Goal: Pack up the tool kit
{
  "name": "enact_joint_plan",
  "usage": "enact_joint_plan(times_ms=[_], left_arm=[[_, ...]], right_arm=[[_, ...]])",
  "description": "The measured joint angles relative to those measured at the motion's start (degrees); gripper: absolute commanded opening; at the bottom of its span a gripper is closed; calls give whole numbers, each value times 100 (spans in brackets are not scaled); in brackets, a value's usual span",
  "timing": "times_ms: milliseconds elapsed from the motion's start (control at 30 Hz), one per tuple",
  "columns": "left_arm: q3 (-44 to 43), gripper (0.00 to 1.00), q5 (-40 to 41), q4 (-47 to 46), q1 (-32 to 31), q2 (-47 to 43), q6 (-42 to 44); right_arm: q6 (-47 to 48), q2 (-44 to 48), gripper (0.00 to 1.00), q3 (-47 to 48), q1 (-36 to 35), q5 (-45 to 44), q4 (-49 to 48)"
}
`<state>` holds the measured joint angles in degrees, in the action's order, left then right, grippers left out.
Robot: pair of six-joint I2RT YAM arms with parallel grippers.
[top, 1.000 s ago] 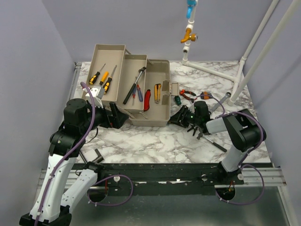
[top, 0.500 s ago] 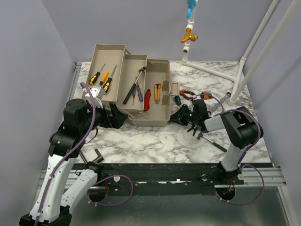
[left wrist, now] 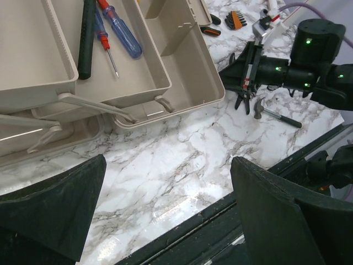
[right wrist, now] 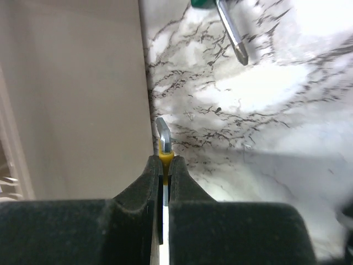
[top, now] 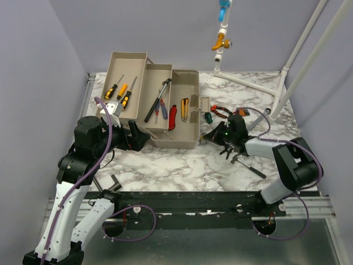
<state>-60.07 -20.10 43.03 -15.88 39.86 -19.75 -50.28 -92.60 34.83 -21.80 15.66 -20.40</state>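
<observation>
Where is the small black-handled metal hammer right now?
Top view: the black-handled hammer lies on the marble table's right side, outside the beige toolbox, nearer the arm bases than the right gripper shut on a thin yellow-collared tool.

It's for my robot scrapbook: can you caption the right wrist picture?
Right tool pinching a yellow-banded bent metal bit beside the beige toolbox wall.

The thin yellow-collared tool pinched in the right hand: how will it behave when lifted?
The yellow-collared tool is probably stiff: its bent tip looks like bare metal. Likely light, being so thin. The right hand pinches only a narrow section, so it might swivel in the grip.
</observation>
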Motion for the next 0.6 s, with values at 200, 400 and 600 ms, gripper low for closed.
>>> enact_joint_plan(times_ms=[200, 400, 600], left_arm=[[0, 98, 17, 2, 0, -61, 2], [-9, 98, 245, 44, 0, -103, 42], [-254, 98, 1311, 391, 0, -61, 181]], right_arm=[[396, 1346, 1, -55, 2, -758, 999], [866, 2889, 1, 7, 0, -868, 1779], [1014, 2951, 1, 914, -81, -413, 2105]])
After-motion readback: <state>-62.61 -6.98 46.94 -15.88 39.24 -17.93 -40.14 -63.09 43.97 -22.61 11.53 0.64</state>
